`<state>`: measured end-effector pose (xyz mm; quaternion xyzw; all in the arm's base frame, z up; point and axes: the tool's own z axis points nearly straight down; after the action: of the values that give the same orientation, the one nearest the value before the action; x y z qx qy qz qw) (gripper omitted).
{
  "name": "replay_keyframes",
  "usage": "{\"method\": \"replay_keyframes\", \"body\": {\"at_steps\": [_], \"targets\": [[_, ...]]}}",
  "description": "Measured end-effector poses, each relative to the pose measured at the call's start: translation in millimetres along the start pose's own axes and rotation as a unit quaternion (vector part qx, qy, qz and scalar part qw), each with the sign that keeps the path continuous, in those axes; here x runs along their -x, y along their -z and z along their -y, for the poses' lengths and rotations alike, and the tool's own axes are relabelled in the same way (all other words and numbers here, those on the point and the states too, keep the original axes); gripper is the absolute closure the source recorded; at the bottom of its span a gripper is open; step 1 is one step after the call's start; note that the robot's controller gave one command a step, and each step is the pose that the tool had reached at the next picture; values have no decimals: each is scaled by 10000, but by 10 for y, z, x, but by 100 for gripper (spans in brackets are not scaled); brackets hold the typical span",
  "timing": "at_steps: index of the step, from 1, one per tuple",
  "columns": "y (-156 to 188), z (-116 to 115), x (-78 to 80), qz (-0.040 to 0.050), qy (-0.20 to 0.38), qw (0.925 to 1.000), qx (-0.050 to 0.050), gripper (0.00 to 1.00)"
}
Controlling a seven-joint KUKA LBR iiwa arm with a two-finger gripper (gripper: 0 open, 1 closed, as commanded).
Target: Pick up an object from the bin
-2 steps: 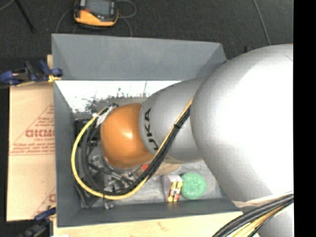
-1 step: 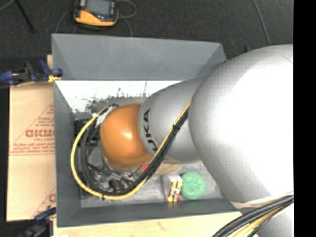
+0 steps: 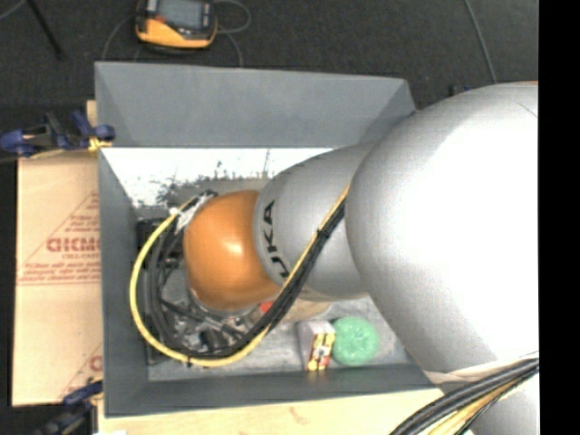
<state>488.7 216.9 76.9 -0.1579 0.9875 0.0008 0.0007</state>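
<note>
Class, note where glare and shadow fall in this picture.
Camera view: glare whitens the silver arm and the far floor of the bin; the orange cover has a soft sheen; shadow under it darkens the left floor; the green ball is lit.

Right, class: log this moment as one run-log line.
arm: down in bin | gripper: lower left, under orange cover | loose: green ball, small yellow-red thing by near wall | held: cannot tell

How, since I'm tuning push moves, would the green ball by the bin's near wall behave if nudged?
The green ball looks round, so it would probably roll. The small yellow-and-red thing close beside it might stop it on that side. Its surface seems textured, not glossy, so likely not slippery; weight I cannot tell.
</note>
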Motion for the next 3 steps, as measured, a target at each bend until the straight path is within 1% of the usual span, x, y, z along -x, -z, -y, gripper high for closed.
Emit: {"method": "replay_keyframes", "body": {"at_steps": [1,2,3], "targets": [[393,50,-109,-18,-36,10000,-5,100],[628,159,13,26,-204,9998,-4,100],[801,139,-78,1,-52,10000,-7,100]]}}
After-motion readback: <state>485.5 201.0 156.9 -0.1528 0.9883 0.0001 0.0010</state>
